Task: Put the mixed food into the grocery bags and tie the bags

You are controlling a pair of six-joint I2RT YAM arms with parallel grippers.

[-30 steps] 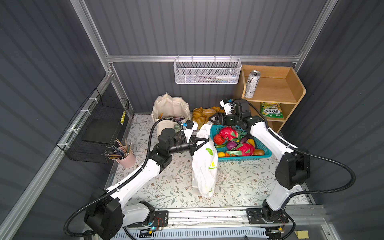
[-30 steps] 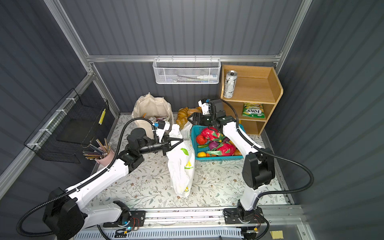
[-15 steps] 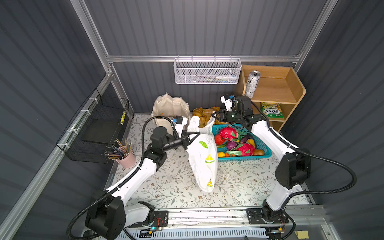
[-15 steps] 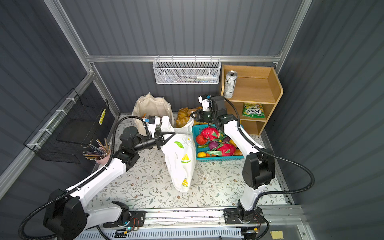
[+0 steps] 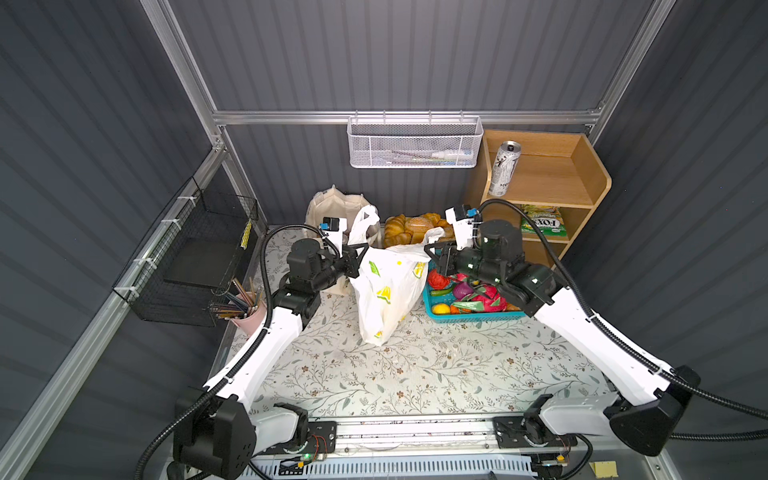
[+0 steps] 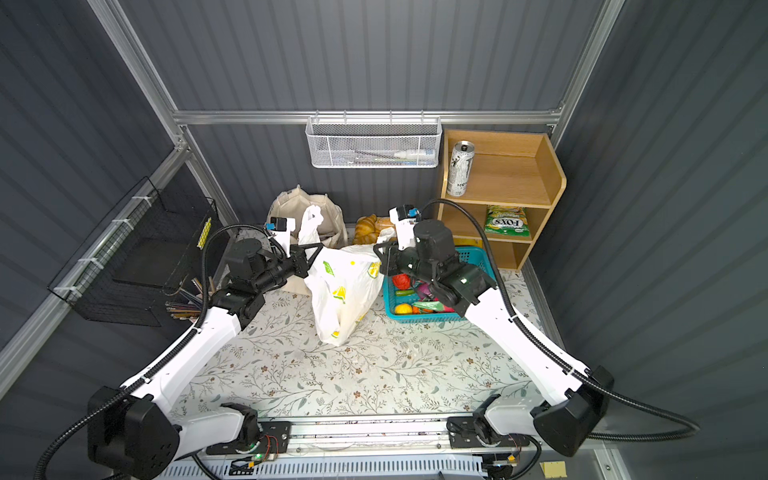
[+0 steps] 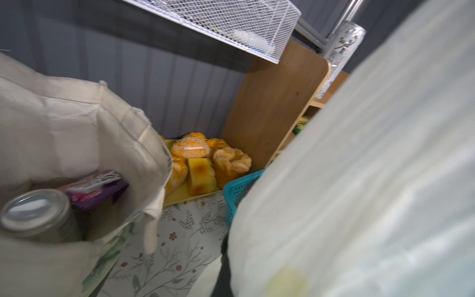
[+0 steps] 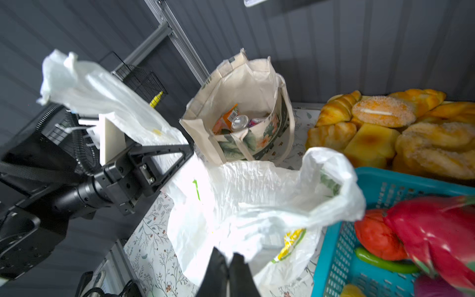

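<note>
The white lemon-print plastic bag point(image 5: 386, 291) point(image 6: 345, 286) hangs above mid-table, its mouth stretched between both grippers. My left gripper point(image 5: 360, 254) point(image 6: 312, 254) is shut on its left handle. The right gripper point(image 5: 430, 253) point(image 8: 227, 257) is shut on the right rim. Behind it, the cream canvas tote point(image 5: 328, 203) point(image 8: 246, 84) holds a silver can point(image 7: 36, 213), a purple pouch point(image 7: 95, 190) and an orange packet point(image 8: 227, 118). Another can point(image 5: 504, 168) and a green FOX'S pouch point(image 5: 540, 220) sit on the wooden shelf point(image 5: 582, 174).
A blue basket point(image 5: 478, 318) of toy fruit and vegetables sits right of the bag, with a tray of breads point(image 5: 411, 228) behind. A pink cup of pencils point(image 5: 249, 316) and a black wire basket point(image 5: 199, 266) stand at left. A white mesh basket point(image 5: 415, 143) hangs on the back wall.
My left gripper pulled the bag's handle left and back. The right gripper rose from near the breads, shut on the bag's right rim, and the mouth now spreads wide.
</note>
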